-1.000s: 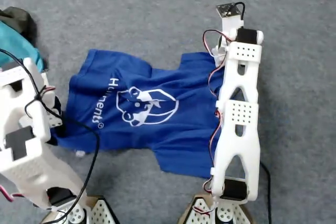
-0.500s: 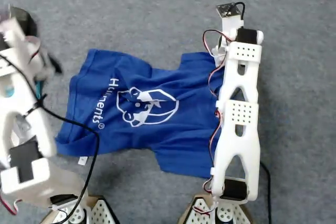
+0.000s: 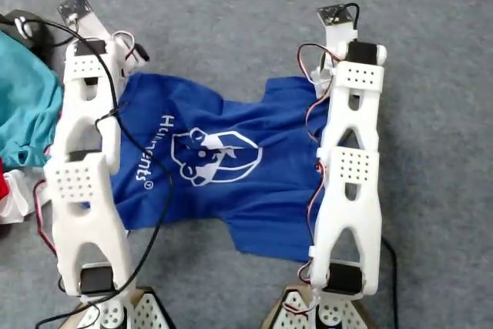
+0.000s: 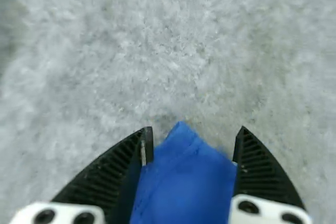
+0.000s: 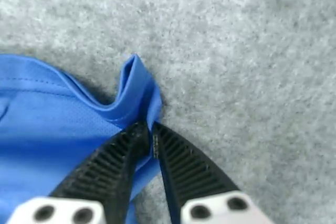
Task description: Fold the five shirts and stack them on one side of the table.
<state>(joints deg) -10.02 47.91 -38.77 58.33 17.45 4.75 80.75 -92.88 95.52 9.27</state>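
Here we look down on the grey table (image 3: 431,52), and the blue shirt (image 3: 231,182) lies spread flat across its middle, print side up. We judge that its long axis runs side to side, hem toward the left arm (image 3: 81,182) and sleeves toward the right arm (image 3: 350,167). Both arms stretch out over the cloth toward the table's far side, one along each end of the shirt. A teal heap (image 3: 27,105) sits at the left edge, just beside the left arm.

The left gripper (image 4: 194,132) stands spread, one jaw on each side of the shirt's far hem corner, which pokes up between them ungrasped. The right gripper (image 5: 149,125) is clenched on a raised fold of the blue edge at the far right end. So the coming pinch falls to the left side: the corner already lies between its jaws and needs only a closing, after which, we think, both far points could be drawn toward the near edge together.

The arms hide the shirt's collar and part of its hem. The teal heap is cut off, so we cannot count what lies in it.
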